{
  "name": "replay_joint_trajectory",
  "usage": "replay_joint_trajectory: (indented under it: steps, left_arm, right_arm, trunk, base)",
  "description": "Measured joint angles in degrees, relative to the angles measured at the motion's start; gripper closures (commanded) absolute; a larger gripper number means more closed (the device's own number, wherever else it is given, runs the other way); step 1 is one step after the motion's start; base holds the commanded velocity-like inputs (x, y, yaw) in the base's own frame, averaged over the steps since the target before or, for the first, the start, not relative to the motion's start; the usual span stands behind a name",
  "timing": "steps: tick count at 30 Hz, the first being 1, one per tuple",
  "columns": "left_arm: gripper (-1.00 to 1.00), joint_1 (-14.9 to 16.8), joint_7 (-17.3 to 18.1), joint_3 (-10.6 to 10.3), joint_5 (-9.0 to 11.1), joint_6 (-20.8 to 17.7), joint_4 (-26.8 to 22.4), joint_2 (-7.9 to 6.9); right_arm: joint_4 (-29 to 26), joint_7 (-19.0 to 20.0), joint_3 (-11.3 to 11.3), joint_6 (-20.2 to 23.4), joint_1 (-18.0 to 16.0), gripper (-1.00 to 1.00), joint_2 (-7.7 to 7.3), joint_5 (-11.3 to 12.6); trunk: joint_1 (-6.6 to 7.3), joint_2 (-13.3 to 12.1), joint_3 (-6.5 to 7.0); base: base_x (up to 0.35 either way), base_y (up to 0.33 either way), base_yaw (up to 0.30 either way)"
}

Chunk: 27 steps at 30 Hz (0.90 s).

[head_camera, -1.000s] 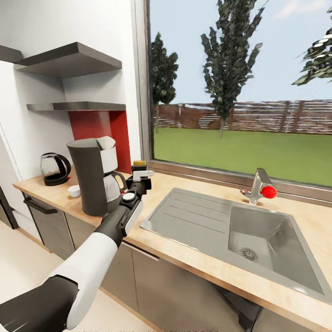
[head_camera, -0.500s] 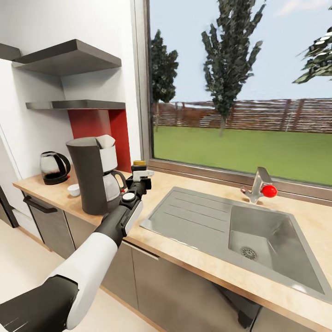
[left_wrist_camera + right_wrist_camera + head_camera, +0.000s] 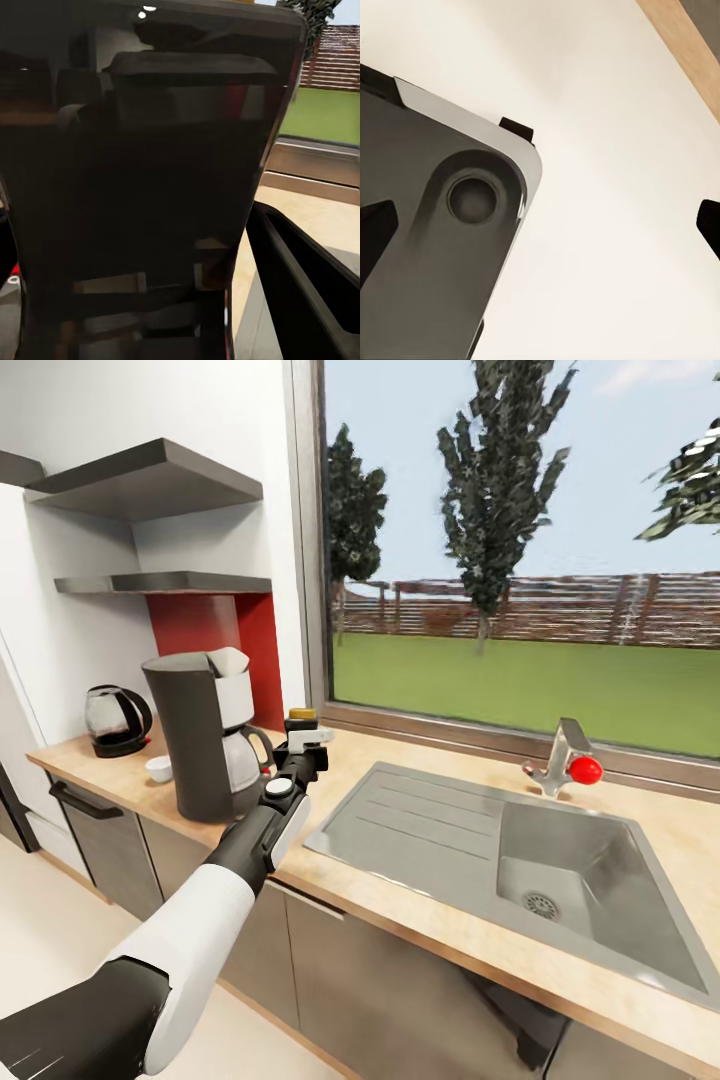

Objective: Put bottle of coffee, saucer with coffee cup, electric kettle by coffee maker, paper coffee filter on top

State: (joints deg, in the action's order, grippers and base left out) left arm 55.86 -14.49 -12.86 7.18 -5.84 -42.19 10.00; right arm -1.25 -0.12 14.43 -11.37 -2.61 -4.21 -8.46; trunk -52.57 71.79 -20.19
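Note:
The dark-grey coffee maker stands on the kitchen countertop, with a white piece that looks like the paper coffee filter on its top. My left gripper is just right of it, shut on the bottle of coffee, whose yellow cap shows above the fingers. In the left wrist view the dark bottle of coffee looms close between the fingers. The electric kettle stands at the counter's far left, and the white coffee cup sits between it and the coffee maker. The saucer is hidden. My right gripper is open over the pale floor.
A steel sink with a red-knobbed tap is set into the counter to the right. Two dark wall shelves hang above the coffee maker. A large window runs behind the counter. The robot's dark base is in the right wrist view.
The whole head picture has drifted slightly, so the camera moved. My left gripper still holds the bottle in the same spot beside the coffee maker.

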Motion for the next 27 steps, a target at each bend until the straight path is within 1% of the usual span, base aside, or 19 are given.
replay_joint_trajectory:
  steps: [27]
  left_arm:
    - [1.00, 0.0, -0.1, 0.3, -0.1, 0.1, 0.0, 0.00]
  right_arm:
    - [0.0, 0.0, 0.0, 0.0, 0.0, -1.00, 0.00, 0.0]
  trunk:
    - [-5.93, 10.8, -4.85]
  base:
    - [0.000, 0.000, 0.000]
